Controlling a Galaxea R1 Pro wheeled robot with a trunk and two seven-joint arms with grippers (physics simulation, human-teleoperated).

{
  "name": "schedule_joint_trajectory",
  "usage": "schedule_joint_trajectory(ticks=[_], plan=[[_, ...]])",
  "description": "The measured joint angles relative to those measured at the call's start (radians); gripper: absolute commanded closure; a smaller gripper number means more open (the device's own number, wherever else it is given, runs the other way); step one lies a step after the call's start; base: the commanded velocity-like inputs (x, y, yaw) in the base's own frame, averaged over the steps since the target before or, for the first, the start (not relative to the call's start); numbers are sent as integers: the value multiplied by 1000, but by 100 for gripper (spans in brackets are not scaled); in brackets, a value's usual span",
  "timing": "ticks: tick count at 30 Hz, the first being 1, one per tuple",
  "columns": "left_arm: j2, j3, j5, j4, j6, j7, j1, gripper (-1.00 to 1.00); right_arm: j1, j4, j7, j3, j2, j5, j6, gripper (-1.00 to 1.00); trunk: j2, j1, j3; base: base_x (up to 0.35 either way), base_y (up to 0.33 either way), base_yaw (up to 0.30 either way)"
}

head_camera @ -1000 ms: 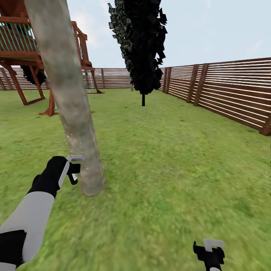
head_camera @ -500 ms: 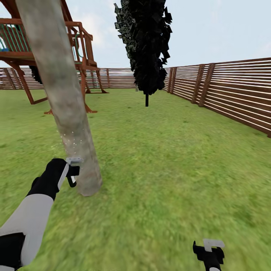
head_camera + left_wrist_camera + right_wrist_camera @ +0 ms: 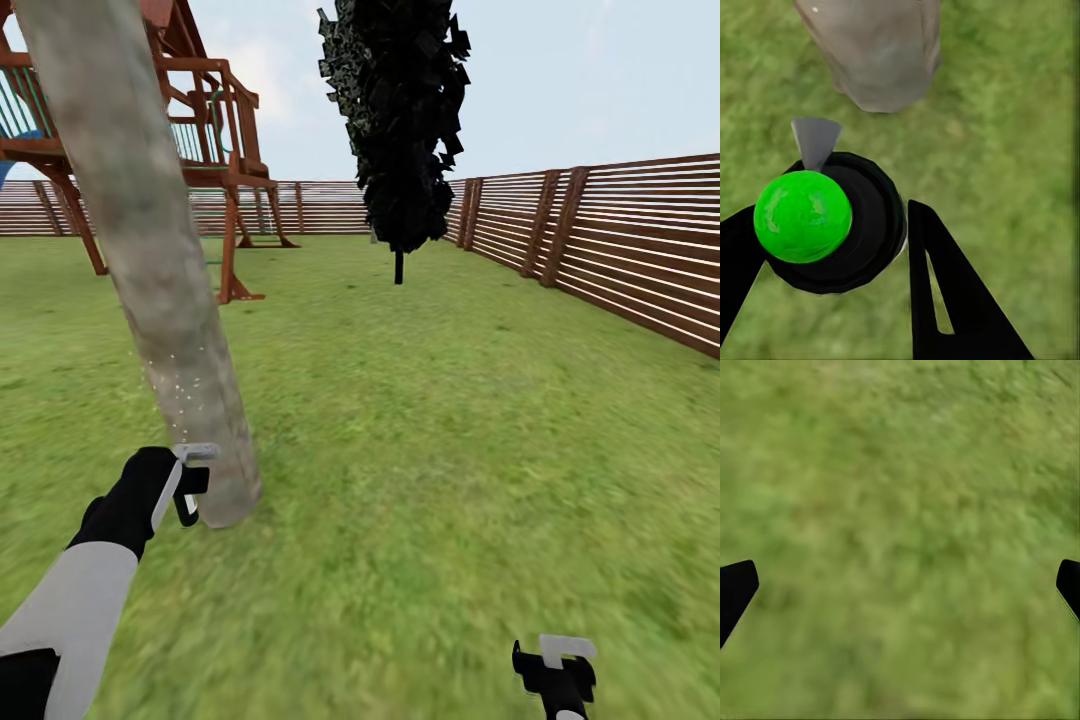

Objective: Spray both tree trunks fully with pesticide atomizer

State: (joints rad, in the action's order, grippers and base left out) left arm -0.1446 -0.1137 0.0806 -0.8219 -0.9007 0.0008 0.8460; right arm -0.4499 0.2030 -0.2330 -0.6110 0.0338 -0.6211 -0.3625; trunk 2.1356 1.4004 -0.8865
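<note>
A thick grey-beige tree trunk (image 3: 150,270) leans across the left of the head view, its base in the grass of the floor (image 3: 430,430). Fine whitish pesticide specks (image 3: 175,385) dot its lower part. My left gripper (image 3: 192,478) hovers right beside the trunk's base, shut on the pesticide atomizer (image 3: 832,225), a small black round bottle whose top shows bright green. The trunk's foot (image 3: 881,52) lies just beyond the bottle in the left wrist view. Low at the right, my right gripper (image 3: 555,660) is open over bare grass (image 3: 900,540), nothing between its fingers.
A brown wooden play tower (image 3: 215,150) stands behind the trunk at the back left. A black narrow cypress (image 3: 400,120) rises mid-lawn. The slatted wooden fence (image 3: 620,240) runs along the right and far side. Open lawn spreads to the right of the trunk.
The whole picture has shifted, so the camera moved. My left gripper with the atomizer sits a little lower beside the trunk's base, and the specks on the trunk reach a little further.
</note>
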Motion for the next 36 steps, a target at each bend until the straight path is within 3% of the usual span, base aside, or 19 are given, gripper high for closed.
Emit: schedule_joint_trajectory(ticks=[9, 17, 26, 33, 36], plan=[[0, 1, 0, -1, 0, 0, -10, 100, 0, 0, 0, 0, -2, 0, 0, -100, 0, 0, 0, 116, -238, 218], [2, 1, 0, 4, 3, -1, -40, 100, 0, 0, 0, 0, 3, 0, 0, -100, 0, 0, 0, 27, -271, 20], [0, 0, 0, -4, 4, -1, -40, 100, 0, 0, -2, 0, 3, 1, 0, -100, 0, 0, 0, 237, -185, 10], [0, 1, 0, -5, 4, 0, -41, 100, 0, 0, -2, 0, 2, 1, 0, -100, 0, 0, 0, 253, -171, 222], [-8, -9, 4, -4, 7, -1, -83, 100, 0, 0, -2, 0, 1, 1, 0, -100, 0, 0, 0, 236, -185, 276]])
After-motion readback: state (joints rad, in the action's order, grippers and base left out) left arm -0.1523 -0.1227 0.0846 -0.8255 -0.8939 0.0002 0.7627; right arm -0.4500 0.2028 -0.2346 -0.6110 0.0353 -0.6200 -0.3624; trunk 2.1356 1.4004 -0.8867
